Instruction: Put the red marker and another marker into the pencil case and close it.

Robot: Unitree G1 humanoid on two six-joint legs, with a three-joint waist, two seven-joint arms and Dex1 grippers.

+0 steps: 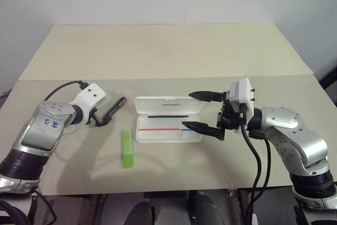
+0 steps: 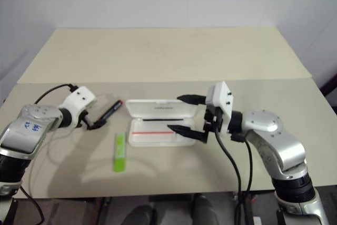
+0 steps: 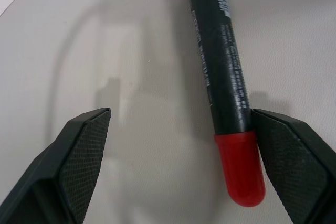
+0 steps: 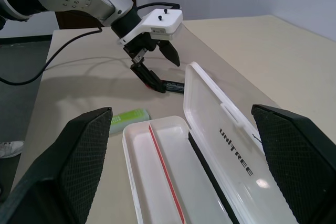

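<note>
The red marker (image 3: 228,77), a dark barrel with a red cap, lies on the table left of the pencil case. My left gripper (image 1: 102,121) is open and lowered around the marker's capped end, with the cap (image 3: 239,169) close against one finger. The lime-green highlighter (image 1: 127,148) lies flat in front of the marker. The white pencil case (image 1: 163,134) sits open, its lid (image 4: 231,129) laid back and a red and blue stripe inside. My right gripper (image 1: 196,110) hovers open over the case's right end, holding nothing.
The beige table (image 1: 168,56) runs far back past a seam. Its front edge lies just below the highlighter. Black cables trail from both wrists, one (image 1: 63,85) arching through the air behind my left arm.
</note>
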